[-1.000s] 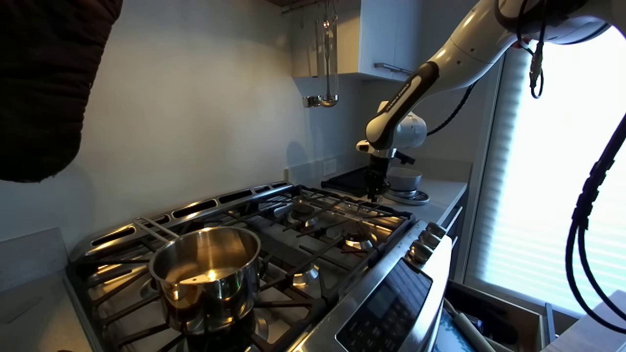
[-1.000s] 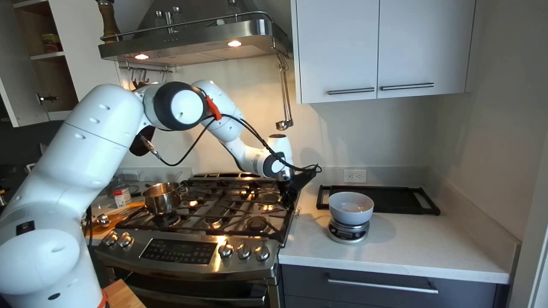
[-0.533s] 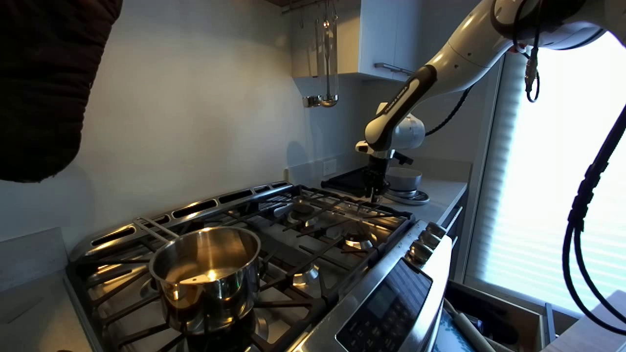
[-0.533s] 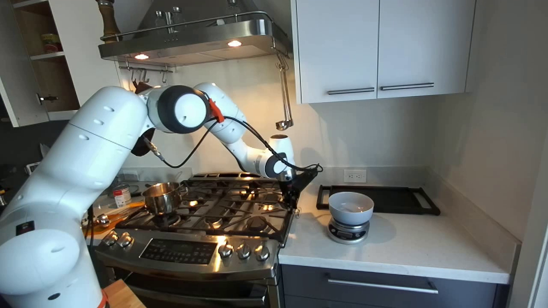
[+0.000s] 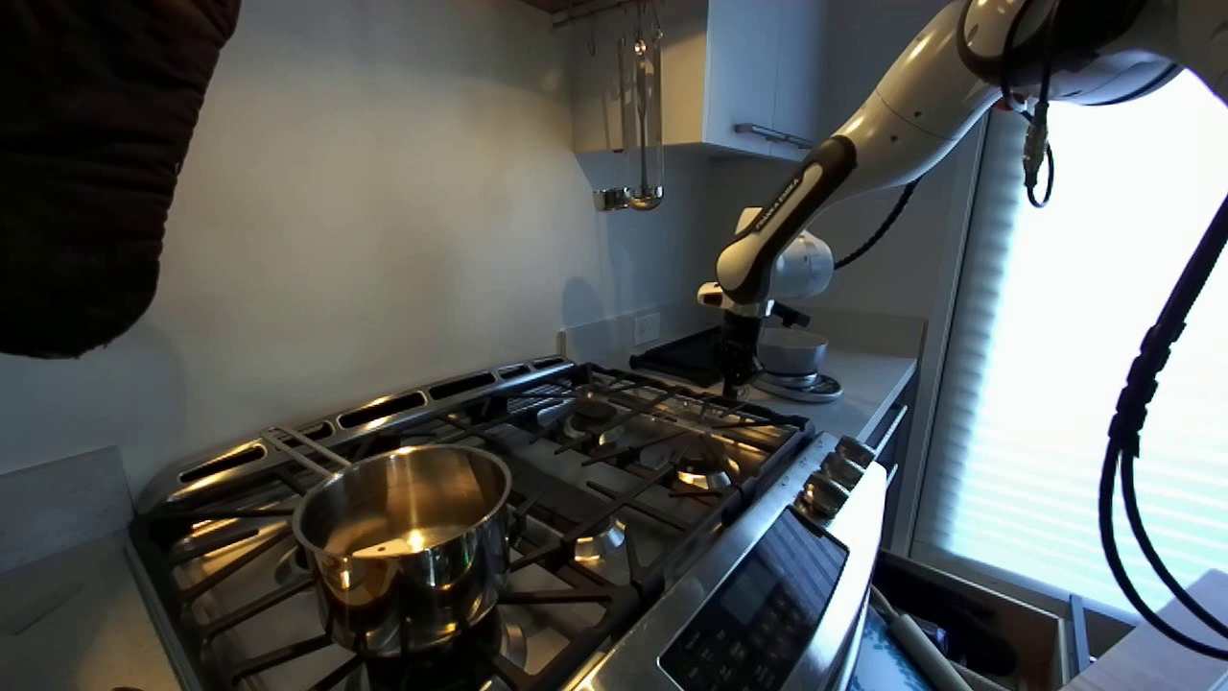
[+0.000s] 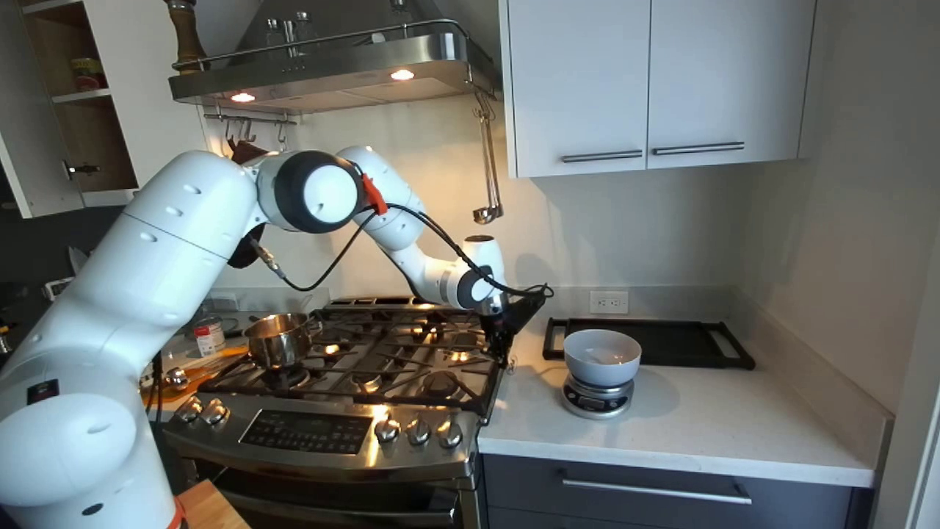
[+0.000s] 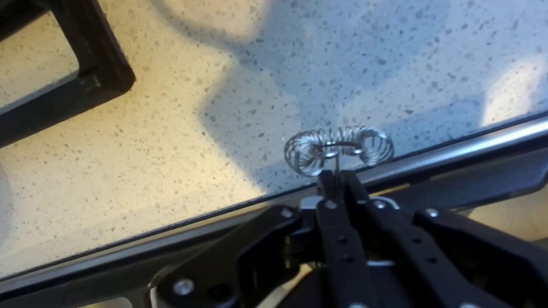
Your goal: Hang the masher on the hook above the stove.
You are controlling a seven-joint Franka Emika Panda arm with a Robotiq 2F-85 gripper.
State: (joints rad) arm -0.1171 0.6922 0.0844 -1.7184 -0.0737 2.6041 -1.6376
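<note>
Wrist view: my gripper [image 7: 337, 179] grasps the masher [image 7: 338, 144] by its thin stem. Jaw position: drawn together, with only the stem between them. The masher's head, a ring of coiled wire, extends past the jaws; the rest of the stem is hidden from me.

Masher location: at the side edge of the stove [image 6: 396, 360], with the coiled head over the counter [image 6: 698, 433] just beside it. I cannot tell whether the wire touches the counter. My gripper points down above that same stove edge, and my arm [image 6: 323, 192] reaches across above the stove to it.

Surrounding items, located from the stove, are as follows. Pot [image 6: 277, 345]: on top of the stove, at the end away from my gripper, visible in both exterior views. Tray [image 6: 675, 345]: black, flat on the counter beside the stove, toward the wall [image 6: 661, 242]. Bowl [image 6: 602, 367]: upright on a scale [image 6: 596, 402], on the counter, farther from the stove than the masher is. Hood [image 6: 316, 73]: directly above the stove, two lamps [image 6: 402, 74] lit. Ladles [image 5: 645, 198]: hanging side by side above the stove near its counter-side end. Hooks [image 6: 281, 134]: hanging from a rail [image 6: 257, 118] beneath the hood, above the stove's pot end.
</note>
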